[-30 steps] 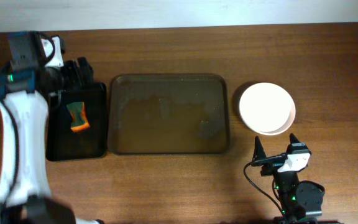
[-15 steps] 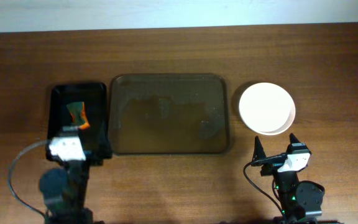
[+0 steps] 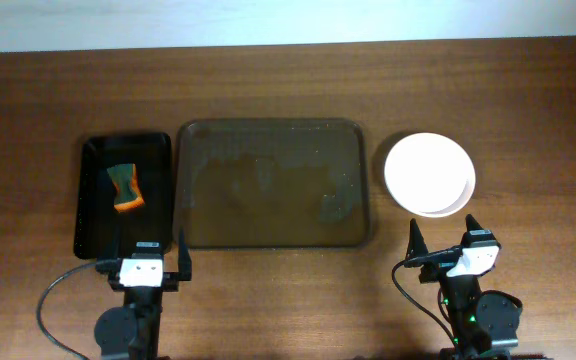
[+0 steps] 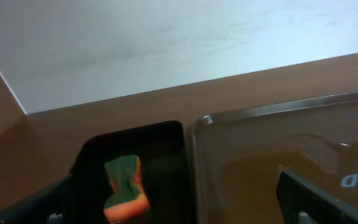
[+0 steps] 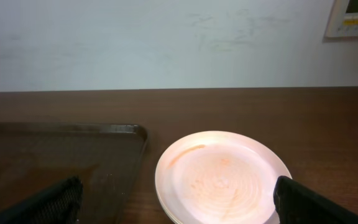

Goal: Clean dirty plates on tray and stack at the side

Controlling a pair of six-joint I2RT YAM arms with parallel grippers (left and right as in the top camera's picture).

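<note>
The brown tray (image 3: pixel 268 185) lies mid-table with only wet smears on it; no plate rests on it. The white plates (image 3: pixel 429 175) sit stacked on the table to its right, and the top one (image 5: pixel 222 177) shows faint orange traces. My right gripper (image 3: pixel 444 236) is open just in front of the stack, touching nothing. My left gripper (image 3: pixel 140 260) is open near the front edge, by the black tray's near end. In the left wrist view the open left gripper (image 4: pixel 173 211) holds nothing, and the brown tray (image 4: pixel 278 143) is ahead on the right.
A small black tray (image 3: pixel 123 195) stands left of the brown tray, with a green and orange sponge (image 3: pixel 124 188) lying in it. The sponge (image 4: pixel 126 186) also shows in the left wrist view. A white wall runs behind the table's far edge.
My left arm has drawn back from the far left end of the black tray to the table's front edge. The right arm and the plates have not moved.
</note>
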